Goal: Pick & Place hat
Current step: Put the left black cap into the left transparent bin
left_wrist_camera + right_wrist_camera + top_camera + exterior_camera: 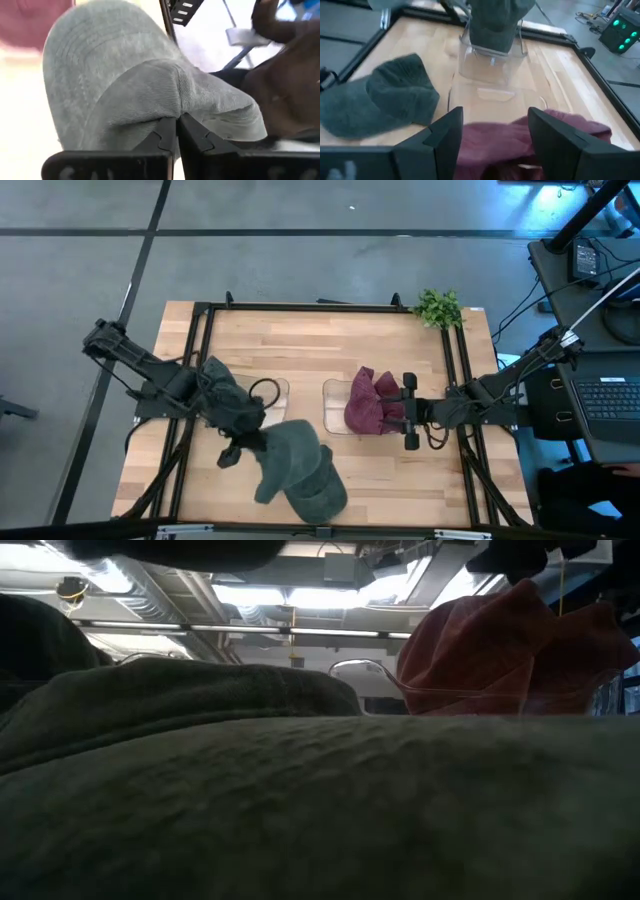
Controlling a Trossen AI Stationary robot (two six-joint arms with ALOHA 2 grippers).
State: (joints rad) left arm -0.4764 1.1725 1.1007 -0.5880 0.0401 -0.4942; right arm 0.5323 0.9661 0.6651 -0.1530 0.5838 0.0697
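Note:
A grey-green hat [300,470] lies on the table near its near edge, also seen in the right wrist view [380,100]; it fills the low view [300,800]. My left gripper [243,446] is shut on another grey-green hat, held above the table. A maroon hat [368,402] sits in a clear bin [335,392] at the table's middle. My right gripper [409,413] is open at that hat's right side, fingers [445,135] either side of the maroon cloth [495,137]; whether they touch it I cannot tell. My left gripper [176,131] pinches a raised fold of the held grey-green hat's crown cloth [172,107] between its two shut fingers. The fingers come from the table's left, slanting down. The rest of the hat [110,60] stretches away from the fingers and hangs in the air.
A second clear bin [270,392] stands left of the first, with a darker grey hat [225,395] in it, sticking up out of it [495,20]. A small green plant [438,307] sits at the far right corner. Black frame rails [200,380] run along the table's sides.

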